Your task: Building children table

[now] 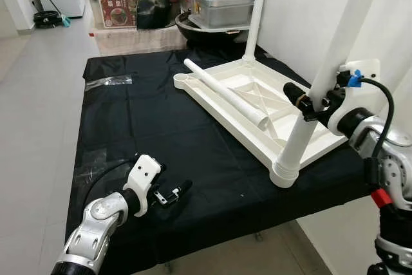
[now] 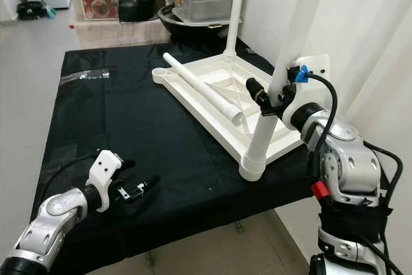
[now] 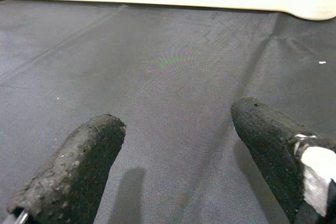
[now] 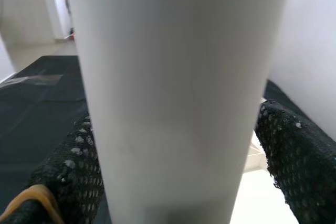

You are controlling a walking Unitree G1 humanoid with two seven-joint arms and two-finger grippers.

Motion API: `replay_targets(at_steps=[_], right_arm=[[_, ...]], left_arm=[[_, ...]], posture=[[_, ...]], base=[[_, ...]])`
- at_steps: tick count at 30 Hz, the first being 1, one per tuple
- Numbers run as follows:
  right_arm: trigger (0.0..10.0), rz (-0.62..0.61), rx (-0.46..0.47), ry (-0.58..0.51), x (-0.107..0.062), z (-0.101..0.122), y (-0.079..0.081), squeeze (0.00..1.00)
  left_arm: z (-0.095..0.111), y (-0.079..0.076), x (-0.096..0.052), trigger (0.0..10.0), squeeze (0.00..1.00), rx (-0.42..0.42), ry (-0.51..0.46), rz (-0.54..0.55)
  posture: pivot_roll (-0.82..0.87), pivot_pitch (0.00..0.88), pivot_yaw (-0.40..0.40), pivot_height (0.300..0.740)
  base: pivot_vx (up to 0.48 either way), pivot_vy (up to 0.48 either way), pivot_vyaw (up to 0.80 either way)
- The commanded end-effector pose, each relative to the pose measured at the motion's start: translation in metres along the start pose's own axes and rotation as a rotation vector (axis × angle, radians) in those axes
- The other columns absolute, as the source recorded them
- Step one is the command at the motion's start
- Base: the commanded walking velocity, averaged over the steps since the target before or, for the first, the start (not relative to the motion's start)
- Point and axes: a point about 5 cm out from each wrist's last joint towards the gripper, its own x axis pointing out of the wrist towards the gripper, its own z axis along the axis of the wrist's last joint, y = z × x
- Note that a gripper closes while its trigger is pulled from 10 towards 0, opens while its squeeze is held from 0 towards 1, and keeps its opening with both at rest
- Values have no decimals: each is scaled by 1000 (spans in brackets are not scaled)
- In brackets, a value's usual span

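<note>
Presently, the white children's tabletop (image 1: 257, 104) is laid upside down on the black-covered worktop (image 1: 141, 127), toward its right side. One upright leg (image 1: 302, 130) is seated in the tabletop's near corner socket and is gripped by the right tool (image 1: 308, 103), whose fingers are closed around it. A second leg (image 1: 254, 17) stands at the tabletop's far corner, and a loose leg (image 1: 225, 93) is laid across the tabletop. The left tool (image 1: 174, 192) is held open, low over the cloth near the worktop's front edge, well apart from the tabletop.

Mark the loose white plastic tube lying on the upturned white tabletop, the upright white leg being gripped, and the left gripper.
loose white tube (image 1: 225, 93), left eye view, mid-length.
upright white leg (image 1: 297, 146), left eye view, lower shaft.
left gripper (image 1: 172, 192), left eye view, between fingertips.
</note>
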Motion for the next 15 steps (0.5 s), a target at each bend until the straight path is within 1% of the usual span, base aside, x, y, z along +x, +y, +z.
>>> replay_targets(at_steps=[1,6,9,15], right_arm=[[10000,23,-3,0,1,0,0,0],[10000,60,3,-12,1,2,0,0],[10000,94,-12,-18,0,2,2,0],[10000,123,-27,-31,-1,3,1,0]], left_arm=[[-3,-1,1,10000,0,5,12,-10],[-3,0,0,10000,0,7,13,-10],[-3,0,-1,10000,0,8,15,-10],[-3,1,-2,10000,0,8,17,-10]], posture=[[-53,0,-42,740],[-49,0,-43,740],[-46,0,-43,740],[-46,0,-41,740]], base=[[0,0,0],[0,0,0],[0,0,0],[0,0,0]])
